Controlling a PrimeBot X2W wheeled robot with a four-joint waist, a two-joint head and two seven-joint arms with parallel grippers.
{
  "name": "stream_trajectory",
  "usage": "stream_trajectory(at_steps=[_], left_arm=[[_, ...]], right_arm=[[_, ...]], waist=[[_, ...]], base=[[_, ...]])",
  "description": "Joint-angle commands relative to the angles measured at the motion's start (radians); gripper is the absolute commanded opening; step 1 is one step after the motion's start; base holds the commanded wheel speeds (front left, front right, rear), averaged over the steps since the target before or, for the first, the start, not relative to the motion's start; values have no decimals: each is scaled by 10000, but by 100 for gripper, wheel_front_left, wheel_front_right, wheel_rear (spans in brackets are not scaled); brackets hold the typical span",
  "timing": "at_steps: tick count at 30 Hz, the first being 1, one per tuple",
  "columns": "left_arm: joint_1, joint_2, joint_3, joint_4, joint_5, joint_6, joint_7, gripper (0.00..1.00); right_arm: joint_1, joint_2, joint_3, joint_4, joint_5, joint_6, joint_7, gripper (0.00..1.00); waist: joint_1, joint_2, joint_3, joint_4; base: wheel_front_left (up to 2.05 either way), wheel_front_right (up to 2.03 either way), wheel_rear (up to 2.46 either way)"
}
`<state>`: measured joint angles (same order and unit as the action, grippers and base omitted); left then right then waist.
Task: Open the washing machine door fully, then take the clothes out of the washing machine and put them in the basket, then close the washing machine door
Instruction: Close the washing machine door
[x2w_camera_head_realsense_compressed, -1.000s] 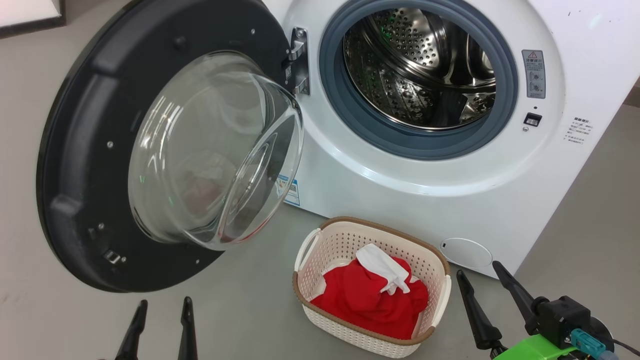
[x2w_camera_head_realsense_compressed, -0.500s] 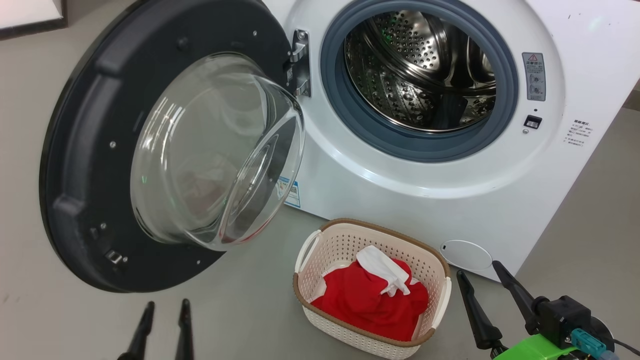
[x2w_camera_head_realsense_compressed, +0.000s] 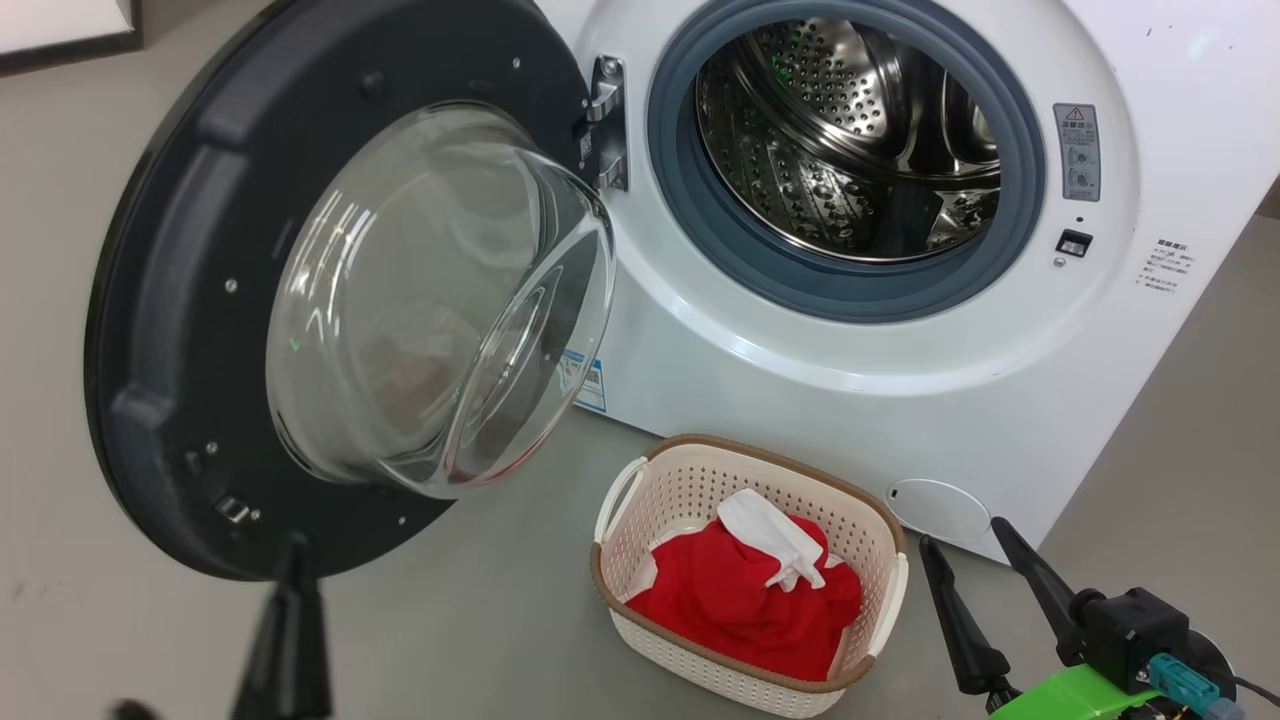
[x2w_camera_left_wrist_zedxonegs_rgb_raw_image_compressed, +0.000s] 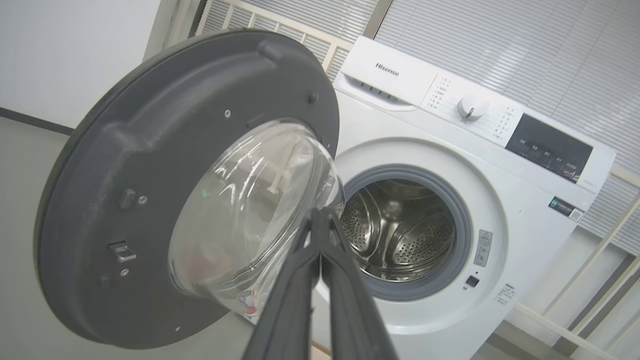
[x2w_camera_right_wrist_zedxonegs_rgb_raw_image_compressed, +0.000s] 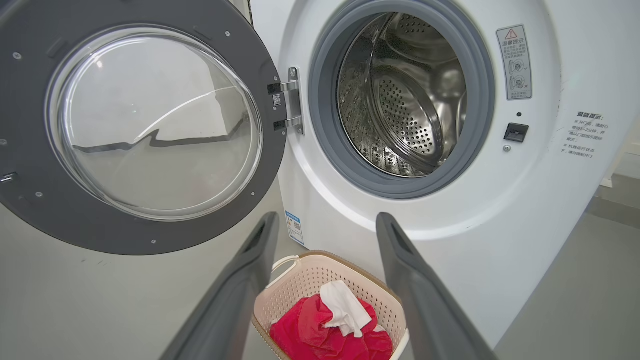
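Now the left pincer (x2w_camera_head_realsense_compressed: 293, 560) has snapped shut: half a second ago its two dark fingers stood apart low in the head view, and here they are pressed together into a single blade with nothing between them. It has also risen, so its tip lies over the lower black rim of the washing machine door (x2w_camera_head_realsense_compressed: 170, 300); whether it touches the rim cannot be told. In the left wrist view the closed fingers point up past the edge of the glass bowl (x2w_camera_left_wrist_zedxonegs_rgb_raw_image_compressed: 250, 200) toward the open drum (x2w_camera_left_wrist_zedxonegs_rgb_raw_image_compressed: 400, 230).

The right pincer (x2w_camera_head_realsense_compressed: 962, 537) has not changed. It stays spread wide and empty at the lower right, just beside the basket (x2w_camera_head_realsense_compressed: 760, 455).

The slight shift of the whole head view is the camera's own. The door hangs swung wide on its hinge to the left of the washing machine (x2w_camera_head_realsense_compressed: 900, 400), as it did a second ago. The steel drum looks empty as far as its visible walls show. The clothes (x2w_camera_head_realsense_compressed: 740, 600), red fabric with a white cloth (x2w_camera_head_realsense_compressed: 770, 530) on top, lie inside the basket, which stands on the floor (x2w_camera_head_realsense_compressed: 480, 620) in front of the machine.

With the clothes out, only the closing of the door seems left. The shut left pincer looks readied as a pusher against the door. The door's swing passes near the basket, so the bulging bowl could catch it.
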<state>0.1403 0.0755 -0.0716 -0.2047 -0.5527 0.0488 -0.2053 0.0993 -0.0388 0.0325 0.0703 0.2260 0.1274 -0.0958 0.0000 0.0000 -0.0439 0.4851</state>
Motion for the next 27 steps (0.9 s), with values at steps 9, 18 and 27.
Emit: stream_trajectory(at_steps=[9, 18, 27], left_arm=[[-1502, -185, 2331, -1823, -5515, -790, -193, 0], [-3394, 1352, 5287, -341, -8899, -744, 588, 0], [-4603, 2809, 6350, 3261, -10454, -573, 1697, 0]], right_arm=[[-235, -114, 140, -367, -92, 33, 35, 100], [-335, -114, 114, -427, -37, 33, 7, 100], [-464, -114, 135, -471, -76, 33, 48, 100]], waist=[[0, 0, 70, 7], [0, 0, 213, -89], [0, 0, 387, -365]], base=[[0, 0, 0], [0, 0, 0], [0, 0, 0]])
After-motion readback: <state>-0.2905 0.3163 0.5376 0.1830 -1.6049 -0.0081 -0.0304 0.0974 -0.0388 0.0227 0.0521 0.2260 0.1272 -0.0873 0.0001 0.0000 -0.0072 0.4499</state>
